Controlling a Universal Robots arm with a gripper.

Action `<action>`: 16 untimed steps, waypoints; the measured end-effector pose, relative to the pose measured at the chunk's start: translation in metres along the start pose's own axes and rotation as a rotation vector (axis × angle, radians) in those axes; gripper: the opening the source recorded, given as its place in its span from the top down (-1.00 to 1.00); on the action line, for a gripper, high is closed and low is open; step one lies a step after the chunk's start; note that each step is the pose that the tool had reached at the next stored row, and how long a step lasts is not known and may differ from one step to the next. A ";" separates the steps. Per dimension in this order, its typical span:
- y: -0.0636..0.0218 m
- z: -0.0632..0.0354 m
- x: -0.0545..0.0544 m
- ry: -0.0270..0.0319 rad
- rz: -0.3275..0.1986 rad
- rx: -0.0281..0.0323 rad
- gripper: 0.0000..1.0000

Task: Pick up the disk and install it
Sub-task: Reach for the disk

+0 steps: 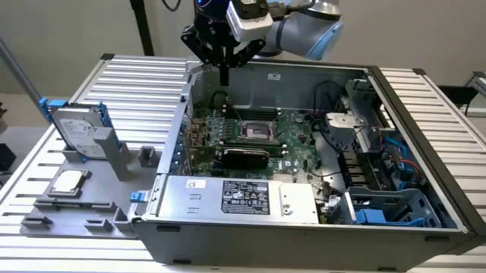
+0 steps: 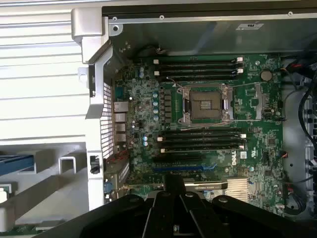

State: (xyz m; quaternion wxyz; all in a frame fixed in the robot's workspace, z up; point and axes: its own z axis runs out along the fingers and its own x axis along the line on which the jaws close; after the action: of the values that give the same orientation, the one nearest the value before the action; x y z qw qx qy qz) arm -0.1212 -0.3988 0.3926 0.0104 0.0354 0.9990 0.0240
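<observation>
One disk (image 1: 76, 131), one square chip (image 1: 68, 181), one computer case (image 1: 304, 242), one motherboard (image 1: 295, 135), one power supply (image 1: 243, 198).

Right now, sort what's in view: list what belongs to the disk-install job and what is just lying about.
Job: disk, upright in the grey stand at the exterior view's left; pincer, shut and empty above the open computer case.
Lying about: small square chip on the stand; silver box with a black-and-white label; motherboard.
</observation>
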 end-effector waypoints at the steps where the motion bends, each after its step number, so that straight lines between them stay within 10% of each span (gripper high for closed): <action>1: 0.0000 0.0000 0.000 0.0000 0.000 0.0000 0.79; 16: -0.0001 -0.0001 0.004 0.0001 0.000 0.0002 0.79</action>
State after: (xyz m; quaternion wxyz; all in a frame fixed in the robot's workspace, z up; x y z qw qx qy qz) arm -0.1248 -0.3987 0.3927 0.0103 0.0355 0.9990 0.0240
